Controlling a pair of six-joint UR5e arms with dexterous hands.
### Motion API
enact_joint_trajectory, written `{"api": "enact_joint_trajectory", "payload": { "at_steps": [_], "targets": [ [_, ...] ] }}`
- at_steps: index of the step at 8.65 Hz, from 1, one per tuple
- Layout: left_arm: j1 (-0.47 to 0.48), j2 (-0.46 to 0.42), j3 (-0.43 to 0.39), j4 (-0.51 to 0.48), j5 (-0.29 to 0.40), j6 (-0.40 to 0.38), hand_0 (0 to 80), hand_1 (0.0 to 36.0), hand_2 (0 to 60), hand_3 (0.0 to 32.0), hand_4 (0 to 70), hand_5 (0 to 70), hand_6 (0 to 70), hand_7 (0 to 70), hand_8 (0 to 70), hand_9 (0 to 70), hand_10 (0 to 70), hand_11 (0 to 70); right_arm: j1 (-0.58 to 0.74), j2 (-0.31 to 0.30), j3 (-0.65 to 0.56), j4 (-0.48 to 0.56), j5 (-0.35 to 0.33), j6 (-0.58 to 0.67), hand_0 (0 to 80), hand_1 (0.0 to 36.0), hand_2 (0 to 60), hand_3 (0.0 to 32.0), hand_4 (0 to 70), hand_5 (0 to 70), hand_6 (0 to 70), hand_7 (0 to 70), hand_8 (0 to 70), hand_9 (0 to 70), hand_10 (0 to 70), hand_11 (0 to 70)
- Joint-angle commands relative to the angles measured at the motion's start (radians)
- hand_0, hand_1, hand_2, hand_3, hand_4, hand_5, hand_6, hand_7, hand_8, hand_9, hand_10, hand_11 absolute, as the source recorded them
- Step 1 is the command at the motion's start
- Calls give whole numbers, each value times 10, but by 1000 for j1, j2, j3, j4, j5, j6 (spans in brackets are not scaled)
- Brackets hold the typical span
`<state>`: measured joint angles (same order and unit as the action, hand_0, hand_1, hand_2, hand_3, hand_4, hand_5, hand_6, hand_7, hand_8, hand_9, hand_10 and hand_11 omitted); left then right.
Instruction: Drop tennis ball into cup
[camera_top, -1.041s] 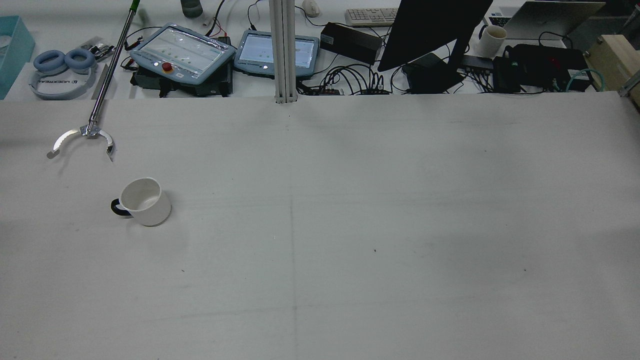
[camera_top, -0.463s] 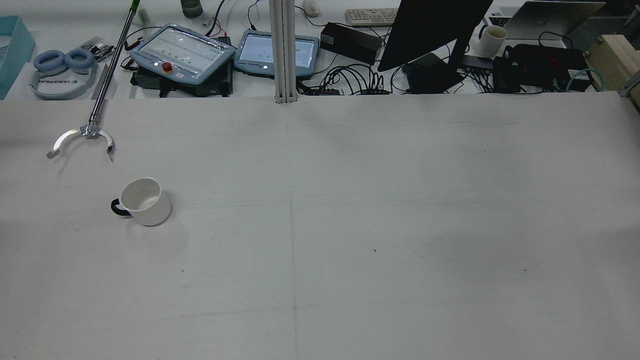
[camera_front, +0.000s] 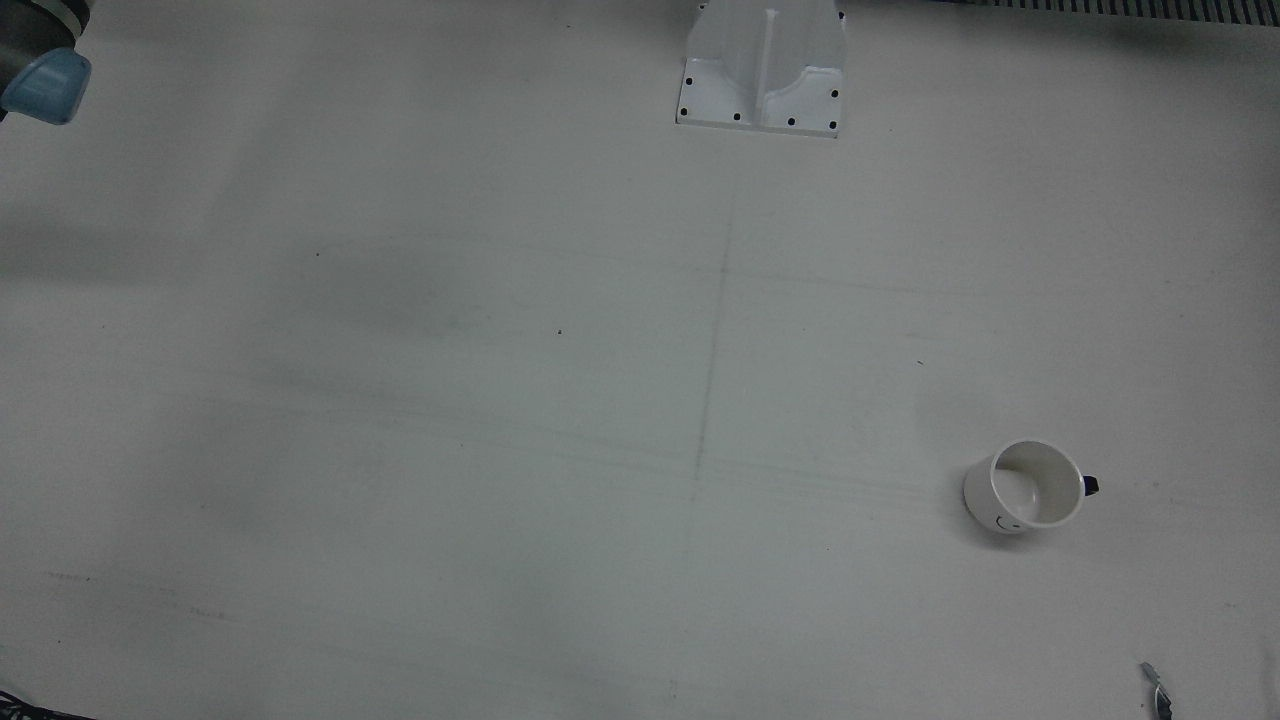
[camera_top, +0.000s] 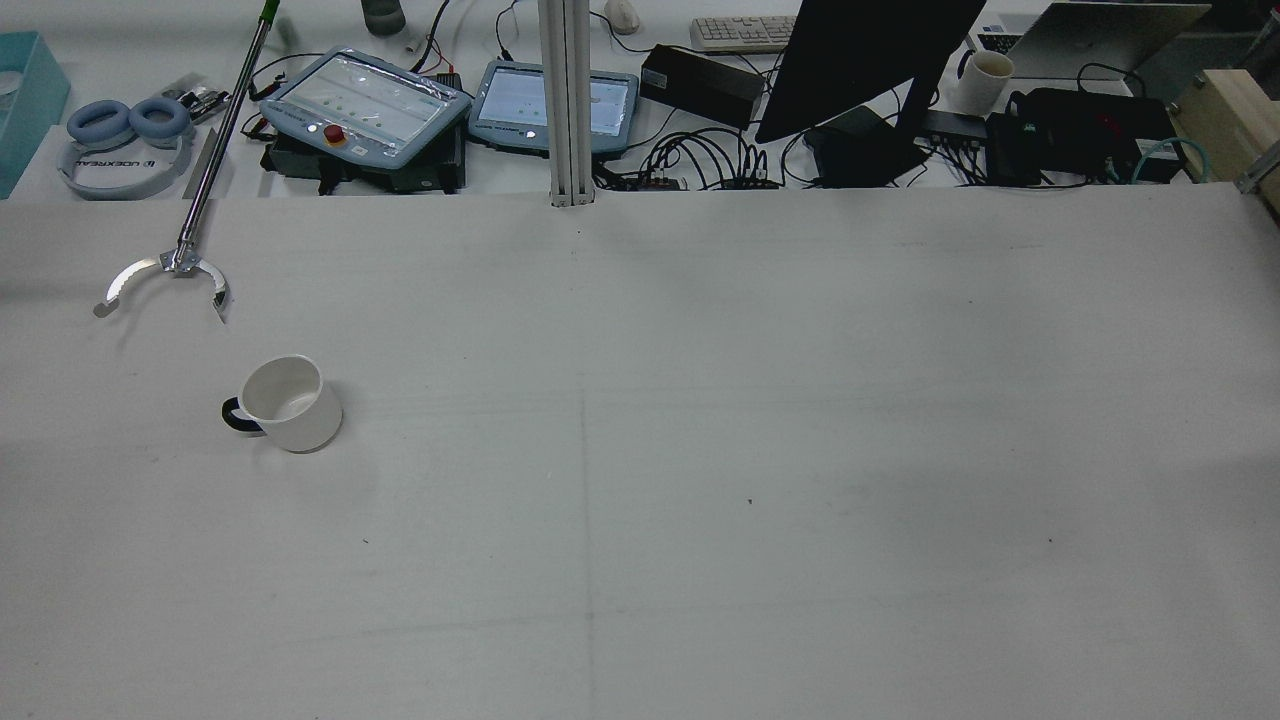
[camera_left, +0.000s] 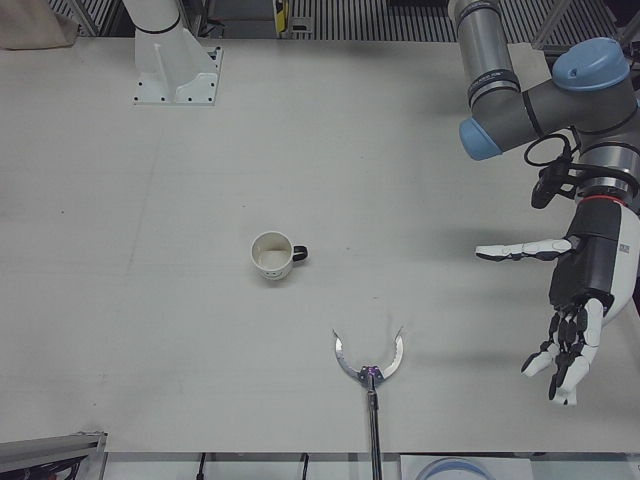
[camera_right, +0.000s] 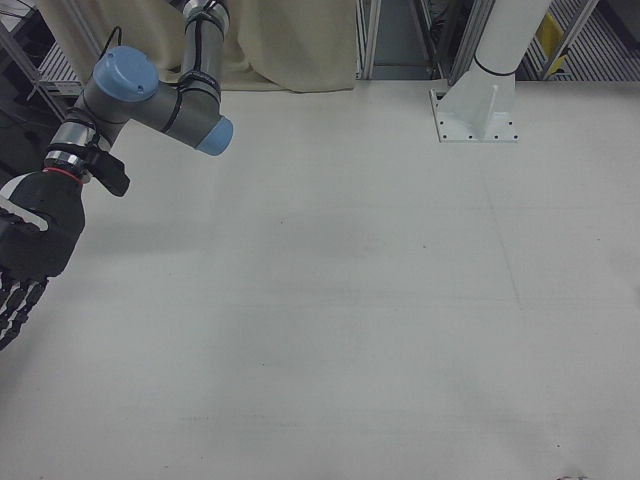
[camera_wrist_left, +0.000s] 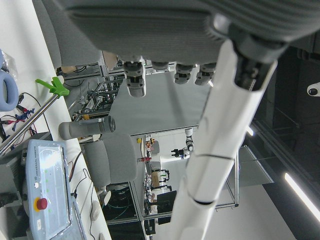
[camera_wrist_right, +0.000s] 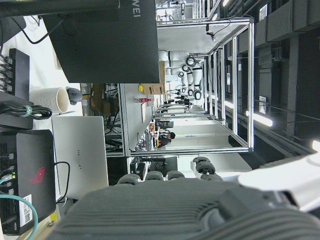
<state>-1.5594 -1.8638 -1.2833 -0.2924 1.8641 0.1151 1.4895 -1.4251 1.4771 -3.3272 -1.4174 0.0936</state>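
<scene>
Both arms hold off the table's sides, left robot hand (camera_left: 580, 300) and right robot hand (camera_right: 25, 265) spread, empty.

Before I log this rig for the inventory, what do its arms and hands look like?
Both arms are grey tubes with light-blue caps at the joints. The left hand has a black and white palm, white fingers with dark segments, and a black cable looped at its red-ringed wrist. The right hand looks dark, with a similar red ring.

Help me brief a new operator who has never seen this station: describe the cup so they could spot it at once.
Start from the wide white table, on the robot's left half. The cup stands upright there, just short of the reacher tool's open metal claw. It is a white mug with a dark handle, apparently empty, and the only vessel on the work surface.
</scene>
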Motion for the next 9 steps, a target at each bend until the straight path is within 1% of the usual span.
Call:
{"api": "enact_joint_trajectory", "payload": {
  "at_steps": [1,2,6,7,8,9],
  "targets": [
    [-1,0,1,2,0,0,800,360,0,0,8,149,14,146,0,15,76,171,0,2,0,0,0,0,0,0,0,0,0,0,0,0,0,0,0,0],
    [1,0,2,2,0,0,800,360,0,0,11,155,29,148,1,15,77,171,0,0,0,0,0,0,0,0,0,0,0,0,0,0,0,0,0,0],
    [1,0,2,2,0,0,800,360,0,0,13,158,38,173,2,20,82,179,0,0,0,0,0,0,0,0,0,0,0,0,0,0,0,0,0,0],
    [1,0,2,2,3,0,800,360,0,0,22,153,24,203,1,26,89,189,0,0,0,0,0,0,0,0,0,0,0,0,0,0,0,0,0,0],
    [-1,0,4,2,3,0,800,360,0,0,37,170,96,244,13,34,102,207,0,0,0,0,0,0,0,0,0,0,0,0,0,0,0,0,0,0],
    [-1,0,4,4,0,0,800,360,35,0,57,163,77,357,14,61,127,244,0,0,0,0,0,0,0,0,0,0,0,0,0,0,0,0,0,0]
  ]
}}
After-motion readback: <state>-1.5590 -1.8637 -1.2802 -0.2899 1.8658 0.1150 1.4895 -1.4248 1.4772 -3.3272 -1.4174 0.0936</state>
